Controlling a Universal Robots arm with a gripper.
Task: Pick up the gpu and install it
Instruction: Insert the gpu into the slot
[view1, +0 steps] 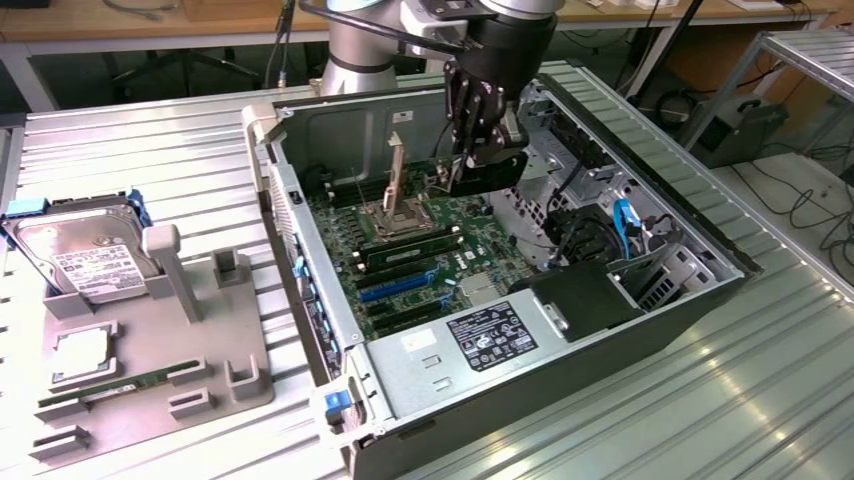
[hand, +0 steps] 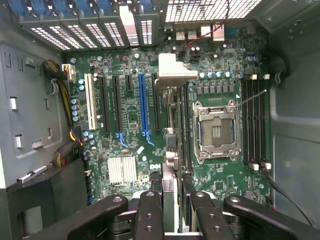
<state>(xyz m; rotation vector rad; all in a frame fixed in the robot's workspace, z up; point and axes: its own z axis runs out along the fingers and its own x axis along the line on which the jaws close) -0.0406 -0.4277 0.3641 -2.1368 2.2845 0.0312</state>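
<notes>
My gripper hangs inside the open computer case, above the motherboard. It is shut on the gpu, a dark card held below the fingers. In the wrist view the gpu shows edge-on between the black fingers, and its pale metal end bracket points toward the case's rear slot covers. The card hovers over the motherboard, between the blue expansion slot and the CPU socket, clear of the board.
A grey fixture plate at the exterior view's left holds a silver hard drive and a narrow RAM stick. The power supply and drive cage crowd the near end of the case. Cables run along one inner wall.
</notes>
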